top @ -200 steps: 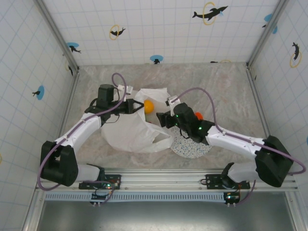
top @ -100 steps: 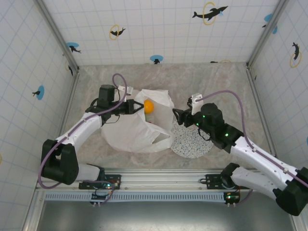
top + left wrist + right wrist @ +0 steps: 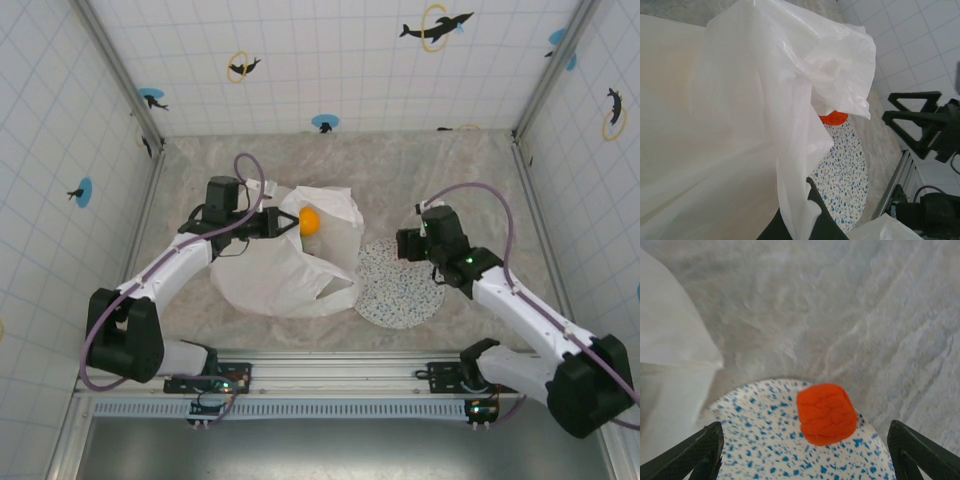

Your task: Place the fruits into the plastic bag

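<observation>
R gripper (image 3: 403,243): jaws spread wide, nothing held. It hovers over the far edge of the round white plate w/ blue speckles (image 3: 395,300). In the R wrist view a small matte orange ribbed fruit (image 3: 826,414) sits on that plate near its far rim, ahead of the two fingers, untouched.

L gripper (image 3: 283,222): clamped on the rim of the thin crinkly translucent white plastic bag (image 3: 280,275). That edge is lifted and the mouth is open toward the plate. A round yellow-orange fruit (image 3: 310,220) shows inside the mouth, just beyond the L fingertips.

The bag lies on the grey marbled tabletop (image 3: 450,170), left of the plate, w/ its near corner touching or overlapping the plate's left rim.
</observation>
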You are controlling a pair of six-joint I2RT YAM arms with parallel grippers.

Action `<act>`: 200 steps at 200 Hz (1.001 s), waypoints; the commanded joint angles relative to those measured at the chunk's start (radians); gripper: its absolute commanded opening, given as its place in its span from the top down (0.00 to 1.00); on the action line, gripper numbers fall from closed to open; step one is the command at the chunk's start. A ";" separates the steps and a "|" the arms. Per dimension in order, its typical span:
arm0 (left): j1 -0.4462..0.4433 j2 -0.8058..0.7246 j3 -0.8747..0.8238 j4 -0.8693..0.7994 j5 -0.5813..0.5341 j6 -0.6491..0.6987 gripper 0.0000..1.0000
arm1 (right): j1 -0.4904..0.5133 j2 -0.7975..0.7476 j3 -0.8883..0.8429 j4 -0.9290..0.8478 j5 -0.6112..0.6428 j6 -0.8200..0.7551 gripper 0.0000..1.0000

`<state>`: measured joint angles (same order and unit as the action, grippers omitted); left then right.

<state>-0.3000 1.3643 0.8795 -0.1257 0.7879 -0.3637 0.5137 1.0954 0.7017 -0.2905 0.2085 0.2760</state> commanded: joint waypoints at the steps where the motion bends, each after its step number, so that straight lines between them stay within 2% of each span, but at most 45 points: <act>1: 0.007 -0.009 0.017 -0.012 -0.001 0.024 1.00 | -0.007 0.068 -0.010 -0.005 -0.003 0.005 0.13; 65: 0.007 -0.013 0.018 -0.012 -0.001 0.028 1.00 | -0.038 0.297 0.078 -0.011 0.003 -0.070 0.12; 124: 0.007 -0.010 0.021 -0.015 0.000 0.028 1.00 | -0.044 0.434 0.130 0.014 -0.009 -0.115 0.14; 200: 0.007 -0.007 0.022 -0.016 0.001 0.029 1.00 | -0.049 0.492 0.162 0.027 0.009 -0.149 0.33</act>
<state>-0.3000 1.3640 0.8795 -0.1257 0.7879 -0.3634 0.4694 1.5745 0.8299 -0.2798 0.2062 0.1452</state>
